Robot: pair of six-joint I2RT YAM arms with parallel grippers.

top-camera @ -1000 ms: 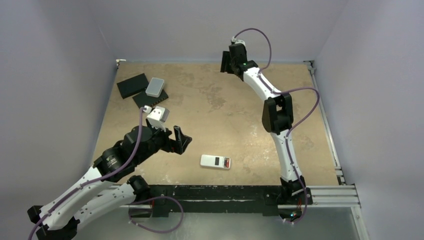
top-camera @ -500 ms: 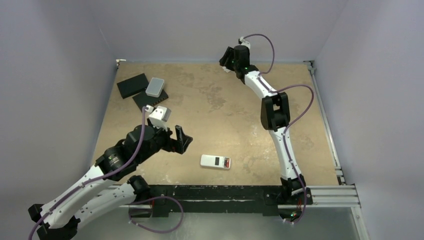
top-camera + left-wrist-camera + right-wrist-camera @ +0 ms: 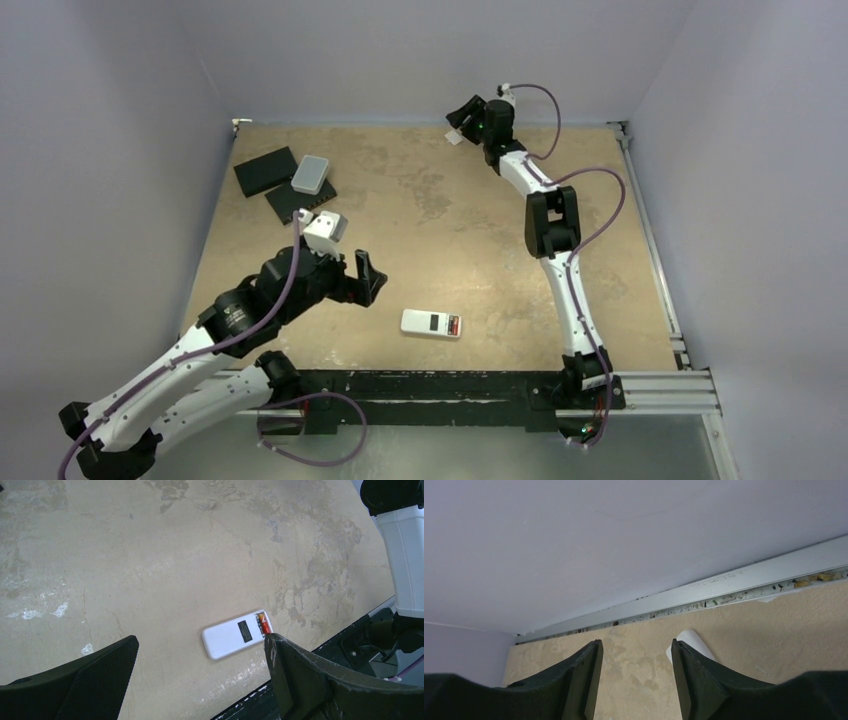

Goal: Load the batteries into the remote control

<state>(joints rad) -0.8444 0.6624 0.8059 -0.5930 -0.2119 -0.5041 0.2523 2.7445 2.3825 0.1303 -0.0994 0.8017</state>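
Observation:
The remote control (image 3: 430,323) lies near the table's front edge, white back up, with a small dark rectangle (image 3: 243,630) on it. Its right end is uncovered, and a reddish-orange battery (image 3: 263,625) lies in that compartment. I cannot make out a dark battery. My left gripper (image 3: 360,282) hovers just left of the remote, open and empty (image 3: 201,645). My right gripper (image 3: 467,113) is at the far back edge, open with nothing between its fingers (image 3: 636,645). A small white piece (image 3: 689,641) lies on the table just behind its right finger (image 3: 455,137).
Two flat black slabs (image 3: 265,170) (image 3: 300,202) and a light grey rounded box (image 3: 311,174) sit at the back left. A metal rail (image 3: 724,587) and the wall run along the back edge. The black front rail (image 3: 440,385) carries both arm bases.
My right wrist has swung to the right along the back edge, and the small white piece now shows on the table beside it. My left arm has crept slightly to the right.

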